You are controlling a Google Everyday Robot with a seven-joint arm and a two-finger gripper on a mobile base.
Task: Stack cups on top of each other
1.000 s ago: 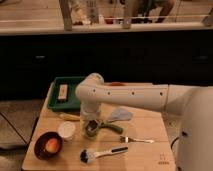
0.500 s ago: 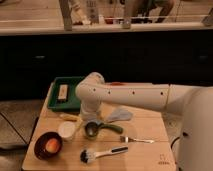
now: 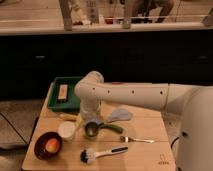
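The lime green cup (image 3: 91, 129) stands on the wooden table (image 3: 150, 152) near its middle, its dark inside facing up. My gripper (image 3: 90, 121) is at the end of the white arm, above this cup and well clear of it. The cream-white cup (image 3: 66, 130) stands upright just left of the green one, a small gap apart. The green cup is not held.
A dark red bowl (image 3: 42, 150) with an orange thing inside sits at the front left. A dish brush (image 3: 100, 154) lies in front, a fork (image 3: 136, 139) to the right, and a pale cloth (image 3: 119, 115) behind. A green tray (image 3: 56, 104) sits at the back left.
The arm's end and the green cup under it have hardly moved. Everything else stays in place.
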